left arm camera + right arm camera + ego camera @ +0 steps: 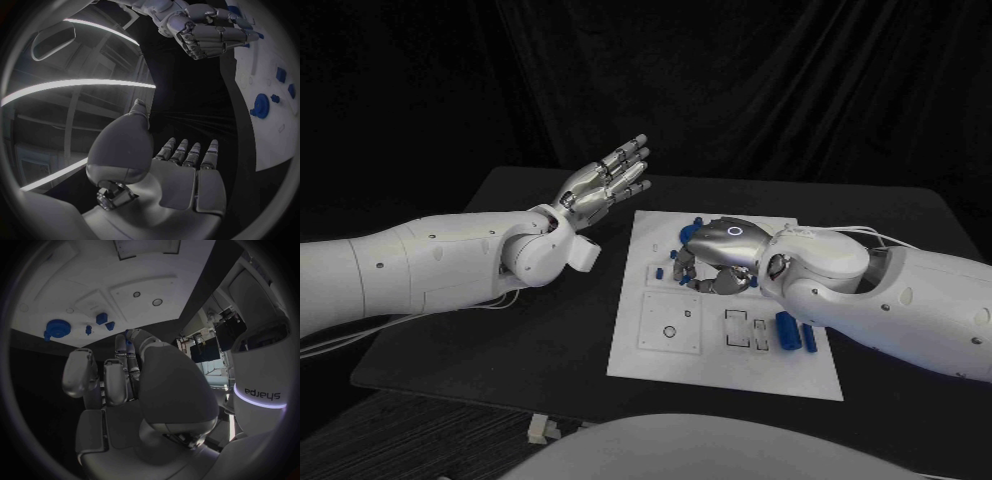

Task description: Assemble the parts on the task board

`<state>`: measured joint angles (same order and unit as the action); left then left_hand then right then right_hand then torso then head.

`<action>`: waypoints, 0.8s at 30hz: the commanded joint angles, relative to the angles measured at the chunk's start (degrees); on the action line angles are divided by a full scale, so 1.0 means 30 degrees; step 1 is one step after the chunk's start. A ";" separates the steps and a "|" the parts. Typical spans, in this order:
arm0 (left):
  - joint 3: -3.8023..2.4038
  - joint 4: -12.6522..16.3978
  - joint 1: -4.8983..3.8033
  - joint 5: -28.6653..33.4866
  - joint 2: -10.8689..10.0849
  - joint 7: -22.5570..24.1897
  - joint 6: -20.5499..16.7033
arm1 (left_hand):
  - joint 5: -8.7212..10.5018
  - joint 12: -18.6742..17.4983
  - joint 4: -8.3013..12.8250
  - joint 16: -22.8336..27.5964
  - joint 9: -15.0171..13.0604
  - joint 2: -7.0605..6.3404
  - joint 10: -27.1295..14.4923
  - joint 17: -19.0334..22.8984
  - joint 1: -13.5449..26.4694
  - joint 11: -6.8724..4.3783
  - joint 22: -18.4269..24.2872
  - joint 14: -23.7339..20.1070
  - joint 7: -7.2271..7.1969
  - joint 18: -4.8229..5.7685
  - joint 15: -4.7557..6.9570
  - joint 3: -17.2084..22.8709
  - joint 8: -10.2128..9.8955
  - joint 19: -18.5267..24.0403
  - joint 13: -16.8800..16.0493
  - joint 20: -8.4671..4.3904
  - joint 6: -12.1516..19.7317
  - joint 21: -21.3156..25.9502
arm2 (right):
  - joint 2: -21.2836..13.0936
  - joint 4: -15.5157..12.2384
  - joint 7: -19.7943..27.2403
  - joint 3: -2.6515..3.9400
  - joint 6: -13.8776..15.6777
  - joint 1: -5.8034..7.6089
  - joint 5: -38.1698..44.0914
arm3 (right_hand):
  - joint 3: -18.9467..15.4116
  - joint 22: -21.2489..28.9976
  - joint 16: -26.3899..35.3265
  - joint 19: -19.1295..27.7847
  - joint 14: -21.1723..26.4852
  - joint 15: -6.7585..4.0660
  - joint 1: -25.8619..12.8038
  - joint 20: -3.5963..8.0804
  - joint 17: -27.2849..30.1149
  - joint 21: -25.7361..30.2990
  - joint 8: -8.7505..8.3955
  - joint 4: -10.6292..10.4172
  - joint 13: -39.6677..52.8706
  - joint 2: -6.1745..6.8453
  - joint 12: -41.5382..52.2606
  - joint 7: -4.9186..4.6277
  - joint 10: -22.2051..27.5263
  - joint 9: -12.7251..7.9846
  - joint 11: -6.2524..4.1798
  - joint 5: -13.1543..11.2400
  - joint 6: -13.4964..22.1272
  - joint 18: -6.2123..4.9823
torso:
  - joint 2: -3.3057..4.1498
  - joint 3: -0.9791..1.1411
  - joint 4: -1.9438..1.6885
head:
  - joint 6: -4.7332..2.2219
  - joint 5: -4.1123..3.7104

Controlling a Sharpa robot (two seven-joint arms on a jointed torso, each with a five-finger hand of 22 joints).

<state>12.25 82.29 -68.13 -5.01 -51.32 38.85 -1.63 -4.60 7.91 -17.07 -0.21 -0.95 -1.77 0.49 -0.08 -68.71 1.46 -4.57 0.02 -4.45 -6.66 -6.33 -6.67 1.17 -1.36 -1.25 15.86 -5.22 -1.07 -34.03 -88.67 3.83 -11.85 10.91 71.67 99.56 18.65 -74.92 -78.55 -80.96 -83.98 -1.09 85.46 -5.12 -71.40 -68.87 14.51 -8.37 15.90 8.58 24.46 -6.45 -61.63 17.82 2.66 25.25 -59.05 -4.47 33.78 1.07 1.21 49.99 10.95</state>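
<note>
Handling is judged to be easy as to weight: the blue parts look like small, stiff, light plastic pieces, smooth enough to slip or twist between metal fingers. A slim blue part [129, 341] is seen between the curled fingers of the right hand [711, 265], apparently pinched near the fingertips. The grip cannot be made out fully, since the hand is bent over it. A piece this thin is best held across its middle by the fingertips, with one end left free for whichever opening it belongs to. Little force should be needed, and too much might flick it out.

The right hand is held well above the task board [718, 365]. A round blue part [692, 235] lies just beyond its knuckles on the far side. This one is wider and flatter, and is probably best taken by its rim. Small blue parts [101, 318] are seen near it in the right wrist view. Two further blue pieces [798, 332] lie on the board beside the right forearm, behind the hand. Outlined cutouts [736, 320] are marked in the board on the near side of the hand.

The left hand [606, 182] is raised off the table, well apart from the board, with its fingers stretched out straight and nothing held.

As to writing, the word "sharpa" is read on a white casing [262, 392] in the right wrist view. No lettering on the board or the parts can be made out.
</note>
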 commanded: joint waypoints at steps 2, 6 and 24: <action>-0.0021 0.0112 0.0025 0.0159 -0.0025 0.2953 -0.0685 | -0.0285 -0.0209 0.0021 0.0071 0.0013 0.0066 -0.0060 0.0026 -0.0077 -0.0359 0.0009 -0.0007 -0.0165 -0.0351 0.0114 0.0255 -0.0092 0.0005 0.0034 0.0357 -0.0028 0.0054 | -0.0331 -0.0517 -0.0963 0.0025 -0.0610 -0.0129 0.1412 | -0.0028 -0.2991 0.0119 0.0072 -0.0082 -0.0090 -0.0193 0.0109 0.0034 0.0149 0.0081 0.0007 -0.0038 -0.0021 -0.0081 -0.0026 -0.0182 0.0003 0.0030 -0.0162 0.0125 -0.0044 | -0.0020 -0.0005 0.0014 | 0.0004 0.0193; -0.0021 0.0129 0.0026 0.0158 -0.0045 0.2975 -0.0742 | -0.0900 -0.0229 0.0042 0.0071 0.0010 0.0408 -0.0075 0.0026 -0.0419 -0.0375 -0.0011 -0.0007 0.0037 -0.0081 -0.0105 0.0352 -0.0089 -0.0049 0.0032 0.0396 -0.0045 0.0033 | -0.0724 -0.1015 -0.1239 0.0024 -0.0716 -0.0204 0.1535 | -0.0017 -0.2980 0.0161 0.0087 -0.0057 -0.0092 -0.0240 0.0110 0.0092 0.0188 0.0042 -0.0006 -0.0053 -0.0001 -0.0121 -0.0022 -0.0227 0.0015 0.0022 -0.0339 0.0145 -0.0050 | -0.0008 -0.0007 0.0011 | 0.0004 0.0225; -0.0021 0.0098 0.0055 0.0158 0.0075 0.3218 -0.0717 | -0.1374 -0.0322 0.0083 0.0071 0.0044 0.1616 -0.0090 0.0026 -0.0380 -0.0484 0.0912 -0.0007 -0.0224 -0.0612 0.0979 -0.0336 -0.0125 0.0316 0.0043 -0.2693 0.0185 0.0230 | -0.0944 -0.0910 -0.1632 0.0022 -0.0765 -0.1082 0.1608 | 0.0015 -0.2969 0.0162 0.0100 -0.0057 -0.0099 -0.0248 0.0112 0.0091 0.0227 -0.0005 -0.0006 -0.0061 -0.0009 -0.0146 -0.0019 -0.0280 0.0017 0.0011 -0.0463 0.0185 -0.0057 | -0.0008 -0.0011 0.0011 | 0.0004 0.0230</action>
<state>12.25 82.53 -68.07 -4.99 -51.23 38.86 -3.80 -8.63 7.03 -16.83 -0.21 -0.87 2.68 0.20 -0.06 -69.87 0.19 -1.94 0.03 -5.24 -8.05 -3.66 -7.45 1.17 -0.47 -1.17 8.30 -4.61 -0.56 -36.87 -91.43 0.40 -11.83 8.93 68.61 103.59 18.65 -74.91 -78.32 -80.75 -83.98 -1.08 85.47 -4.91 -71.18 -68.32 14.17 -8.37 15.78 8.60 24.24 -6.43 -62.04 17.82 2.66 24.08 -58.85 -4.47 33.75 1.03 1.24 49.99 11.73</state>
